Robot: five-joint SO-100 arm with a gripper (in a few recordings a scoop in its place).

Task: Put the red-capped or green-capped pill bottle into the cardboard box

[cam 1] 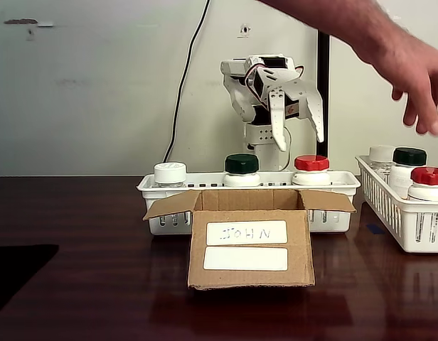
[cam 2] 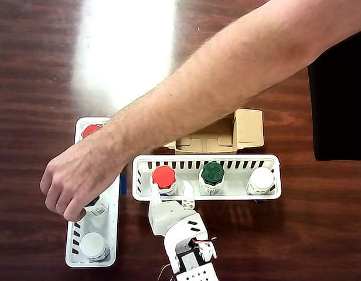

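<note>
- pill bottle [cam 1: 311, 170], red cap, upright at right end of the white slotted basket [cam 1: 333, 186] in fixed view; overhead view shows it [cam 2: 164, 178] at left end of that basket, lower centre of frame
- same basket also holds a green-capped bottle [cam 1: 242, 169] in the middle and a white-capped bottle [cam 1: 170, 173] at the far end, apart from each other
- cardboard box [cam 1: 249, 245] just in front of the basket, centre of fixed view, flaps open, two white labels on front; in overhead view mostly hidden under a person's arm
- end effector [cam 1: 298, 124] raised above and behind the red cap, fingers parted, pointing down, holding nothing; in overhead view its tips [cam 2: 172, 195] sit at the basket's near wall right by the red cap
- a person's hand [cam 2: 75, 184] reaches over a second basket [cam 2: 72, 253] at lower left of overhead view, more bottles in it; not touching the robot
- step, judged: approach before grasp, bottle not yet picked
- next move calls for lowering the open fingers around the red cap or bottle neck, closing, lifting clear of the basket wall, then carrying over to the box opening
- risk: hand nearby, neighbouring green bottle close
</note>
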